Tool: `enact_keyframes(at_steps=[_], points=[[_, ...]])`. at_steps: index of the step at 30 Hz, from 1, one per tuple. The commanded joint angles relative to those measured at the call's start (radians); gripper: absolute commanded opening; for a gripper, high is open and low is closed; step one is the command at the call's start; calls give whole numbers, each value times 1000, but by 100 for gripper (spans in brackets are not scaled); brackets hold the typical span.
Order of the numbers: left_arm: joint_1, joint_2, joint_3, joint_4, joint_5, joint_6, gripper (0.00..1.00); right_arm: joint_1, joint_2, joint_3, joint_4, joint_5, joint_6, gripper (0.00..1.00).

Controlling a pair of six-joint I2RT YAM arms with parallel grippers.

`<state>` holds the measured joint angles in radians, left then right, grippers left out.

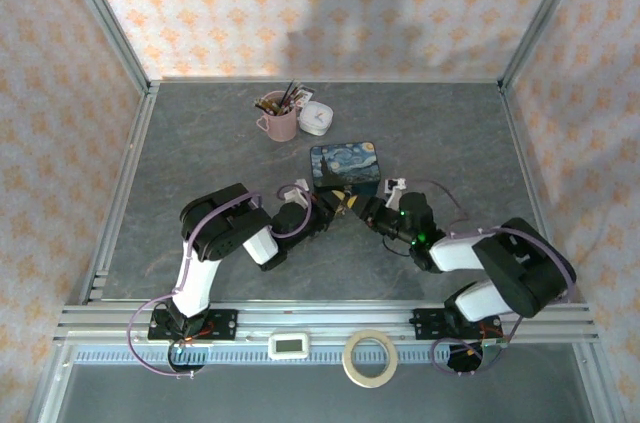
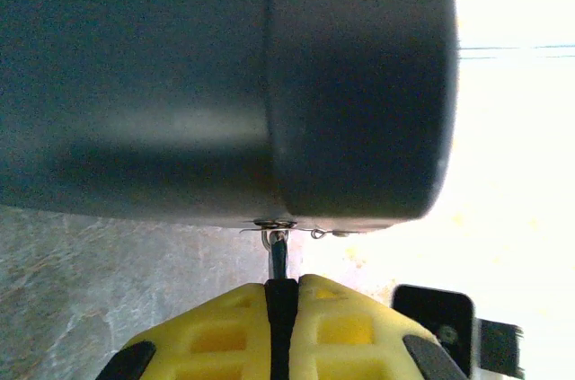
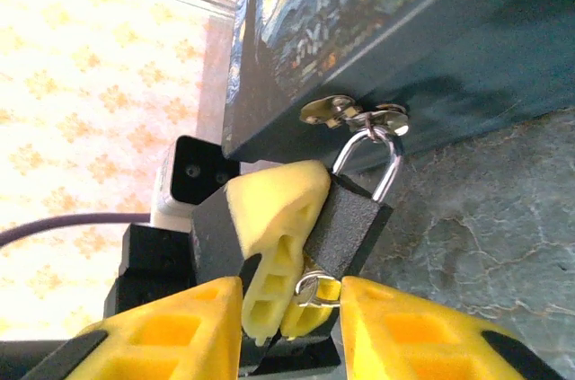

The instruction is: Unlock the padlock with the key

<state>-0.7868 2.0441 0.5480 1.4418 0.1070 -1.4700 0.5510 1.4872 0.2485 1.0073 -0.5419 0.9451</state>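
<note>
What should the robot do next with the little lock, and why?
Probably close the right gripper on the small silvery key and turn it: it sits under the dark padlock, whose silver shackle is still shut through the clasp of the blue painted tin.

Soft even daylight; the tin [image 2: 225,83] looms blurred, background overexposed white.

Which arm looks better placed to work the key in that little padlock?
Right. The left gripper is shut on the padlock hanging from the tin, steadying it, while the right gripper sits just under its base with the key between its fingers.
</note>
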Motion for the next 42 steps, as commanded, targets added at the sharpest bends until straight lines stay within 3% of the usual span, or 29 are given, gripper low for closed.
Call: enact_keyframes(at_steps=[1,20,23,26,30,35,38,42], points=[[-9,-30,4,95,-41,-34,0,6,43,-17,155,-3,69,32],[-22,-32,4,95,-35,-40,0,6,178,60,152,21,60,31],[-25,-22,10,107,-25,-47,1,8,205,77,182,0,68,25],[-29,-23,3,113,-17,-49,6,6,229,88,201,-10,71,11],[-22,-38,-39,139,-25,-40,23,-16,227,89,173,-33,44,1],[24,-18,-77,200,25,-25,38,-83,198,131,27,-149,-71,0],[59,13,-79,247,84,-20,40,-107,187,193,-129,-211,-185,0],[78,23,-59,232,132,11,40,-132,197,236,-204,-279,-249,0]])
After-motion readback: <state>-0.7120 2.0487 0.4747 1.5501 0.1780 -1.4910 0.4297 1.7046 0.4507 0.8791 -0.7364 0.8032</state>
